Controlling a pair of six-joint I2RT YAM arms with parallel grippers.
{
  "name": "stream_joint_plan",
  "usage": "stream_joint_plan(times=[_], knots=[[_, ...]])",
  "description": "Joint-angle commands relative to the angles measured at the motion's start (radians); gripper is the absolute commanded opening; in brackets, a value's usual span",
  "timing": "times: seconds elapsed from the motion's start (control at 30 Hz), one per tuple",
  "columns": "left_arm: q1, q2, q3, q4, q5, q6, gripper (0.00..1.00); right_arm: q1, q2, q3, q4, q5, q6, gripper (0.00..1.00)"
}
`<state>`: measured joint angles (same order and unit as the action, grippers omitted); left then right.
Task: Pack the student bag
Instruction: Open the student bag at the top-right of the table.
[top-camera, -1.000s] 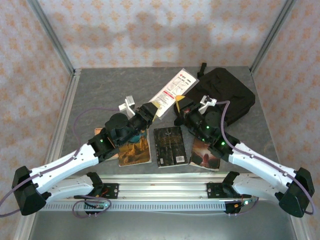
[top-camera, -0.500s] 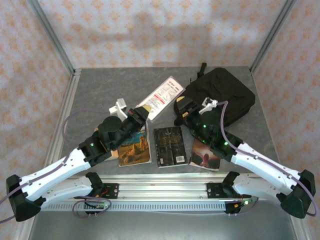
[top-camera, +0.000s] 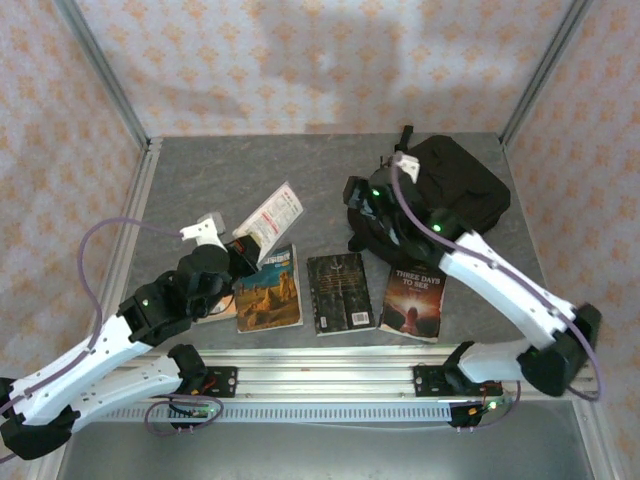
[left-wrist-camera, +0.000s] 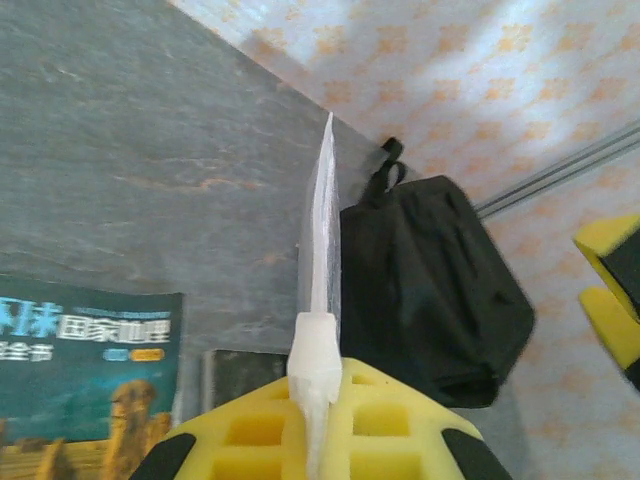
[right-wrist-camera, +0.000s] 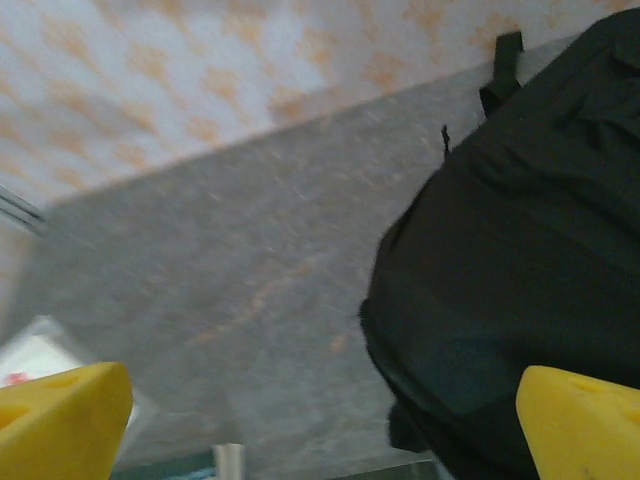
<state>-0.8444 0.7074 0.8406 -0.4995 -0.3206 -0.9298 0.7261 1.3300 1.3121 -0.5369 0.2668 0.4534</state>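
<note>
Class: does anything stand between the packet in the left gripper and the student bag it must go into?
Yes: the open right gripper hangs at the student bag's left edge, right on the line from the white packet held by the left gripper.

rt gripper (right-wrist-camera: 320, 425) is wide open: one yellow finger (right-wrist-camera: 60, 415) pokes in at the bottom left corner, the other at bottom right, nothing btwn them. black student bag (right-wrist-camera: 510, 250) takes up the right side, lying on the grey table (right-wrist-camera: 250, 250), w/ its loop handle (right-wrist-camera: 503, 60) sticking up at top right. orange-patterned wall (right-wrist-camera: 200, 70) runs across the top. some white thing (right-wrist-camera: 35, 350) at the left edge, too blurry to id tbh.
</note>
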Motion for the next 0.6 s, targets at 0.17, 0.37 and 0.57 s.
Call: stream_joint_plan(times=[0.17,0.37,0.57], knots=[[0.000,-0.019,-0.070,-0.010,-0.039,0.085,0.00,-0.037,0.288,0.204,-0.222,0.072,-0.145,0.89],[0.001,0.004,-0.147,0.076,0.007,0.038,0.00,-0.099,0.416,0.261,-0.232,0.000,-0.132,0.78],[0.003,0.035,-0.168,0.104,0.004,0.037,0.00,-0.114,0.487,0.293,-0.229,-0.037,-0.136,0.75]])
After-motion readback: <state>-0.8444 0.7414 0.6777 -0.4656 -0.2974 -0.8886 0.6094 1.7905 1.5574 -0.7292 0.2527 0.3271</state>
